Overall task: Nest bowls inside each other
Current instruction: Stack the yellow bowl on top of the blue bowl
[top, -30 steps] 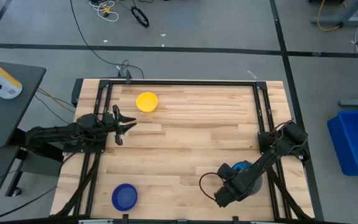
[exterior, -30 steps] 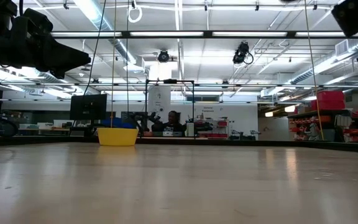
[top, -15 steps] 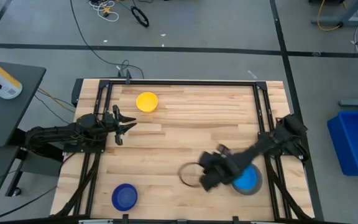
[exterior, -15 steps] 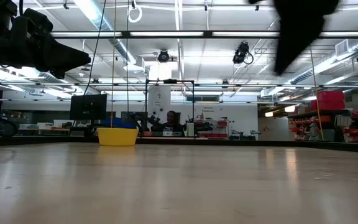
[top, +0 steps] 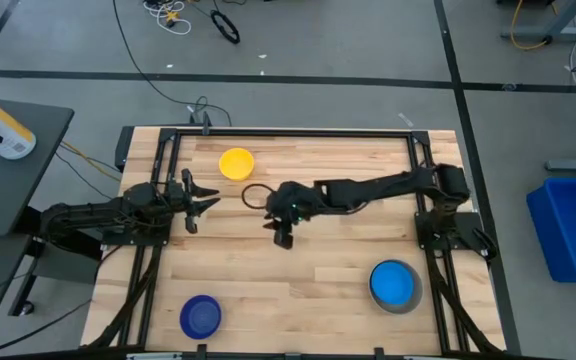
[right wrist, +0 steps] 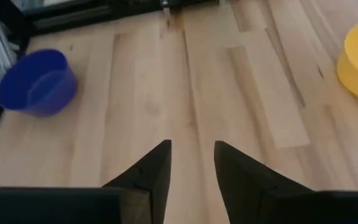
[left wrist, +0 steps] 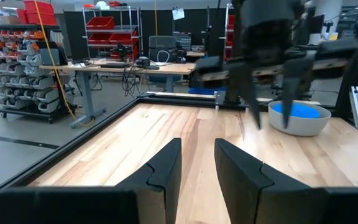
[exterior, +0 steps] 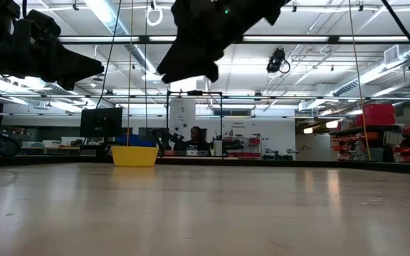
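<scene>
The yellow bowl (top: 236, 163) sits near the far edge of the table (top: 328, 290), left of centre. The right gripper (top: 284, 238) hangs over mid-table on the near side of it, fingers apart with nothing between them. The light blue bowl (top: 394, 283) is nested in the grey bowl (top: 409, 301) at the near right, well away from that gripper. The dark blue bowl (top: 200, 316) is near left. The left gripper (top: 203, 204) waits at the left side, jaws a bit apart, empty.

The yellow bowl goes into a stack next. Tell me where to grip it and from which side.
Probably pinch the rim of the yellow bowl from straight above: it sits upright and mouth-up, apart from anything else. The left gripper, empty and part open, is nearest.
</scene>
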Robot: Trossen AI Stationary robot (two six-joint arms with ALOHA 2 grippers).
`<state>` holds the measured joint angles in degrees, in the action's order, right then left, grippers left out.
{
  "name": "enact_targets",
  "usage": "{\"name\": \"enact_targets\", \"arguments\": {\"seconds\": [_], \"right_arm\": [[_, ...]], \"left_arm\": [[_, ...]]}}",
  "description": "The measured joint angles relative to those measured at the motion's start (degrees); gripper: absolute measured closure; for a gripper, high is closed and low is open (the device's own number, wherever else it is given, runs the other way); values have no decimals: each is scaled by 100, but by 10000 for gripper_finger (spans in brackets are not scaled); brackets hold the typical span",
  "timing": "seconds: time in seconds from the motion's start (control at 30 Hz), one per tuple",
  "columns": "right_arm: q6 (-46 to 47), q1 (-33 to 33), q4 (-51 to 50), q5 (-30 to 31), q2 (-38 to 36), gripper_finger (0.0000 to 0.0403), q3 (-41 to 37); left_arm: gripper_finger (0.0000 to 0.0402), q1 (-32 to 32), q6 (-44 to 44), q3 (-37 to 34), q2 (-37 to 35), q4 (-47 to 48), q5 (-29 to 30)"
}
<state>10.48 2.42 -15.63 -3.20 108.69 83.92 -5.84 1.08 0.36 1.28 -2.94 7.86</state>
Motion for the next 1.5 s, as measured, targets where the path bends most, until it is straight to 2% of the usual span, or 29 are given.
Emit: {"name": "enact_targets", "arguments": {"seconds": [0.23,0.47,0.6,0.8,0.97,1.13,1.5], "right_arm": [[-793,-713,481,-55,256,262,0],[-851,-1440,906,-929,807,261,138],[-924,-1579,606,-1287,1460,260,1009],[-1589,-1493,-668,-1360,2589,255,3058],[-2021,-1602,-1516,-1016,3068,251,3947],[-2052,-1814,-1851,-887,3298,249,4220],[-1990,-2148,-1898,-1042,3324,239,4234]], "left_arm": [[296,2,0,0,22,7,28],[296,1,-38,0,22,7,44],[296,2,-59,0,22,-16,96],[296,2,-118,0,22,-15,240],[297,2,-129,0,22,-13,247],[297,2,-153,0,22,-15,262],[297,2,-182,0,22,-13,293]]}}
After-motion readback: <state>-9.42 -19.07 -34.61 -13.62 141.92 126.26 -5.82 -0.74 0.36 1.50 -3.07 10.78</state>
